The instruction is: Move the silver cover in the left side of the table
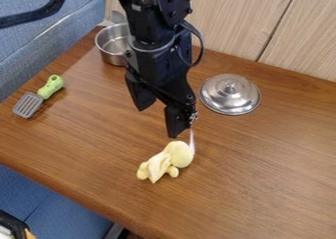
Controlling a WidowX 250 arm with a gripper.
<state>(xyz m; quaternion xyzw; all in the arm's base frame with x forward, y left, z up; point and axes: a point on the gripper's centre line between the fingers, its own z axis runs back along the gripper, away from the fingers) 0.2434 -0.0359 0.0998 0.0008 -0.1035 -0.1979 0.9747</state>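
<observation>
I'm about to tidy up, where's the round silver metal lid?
In the camera view, the round silver metal lid sits right of the black two-finger gripper, just below the pale wood panels.

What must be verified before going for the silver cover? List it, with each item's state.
1. Silver cover resting knob up on the table: ok.
2. Hand open: ok.
3. Hand above the cover: not ok, it is to the cover's left in the view.
4. Cover at the table's left side: not ok, it is right of the arm.
5. Hand's exact height over the table: cannot tell.
</observation>
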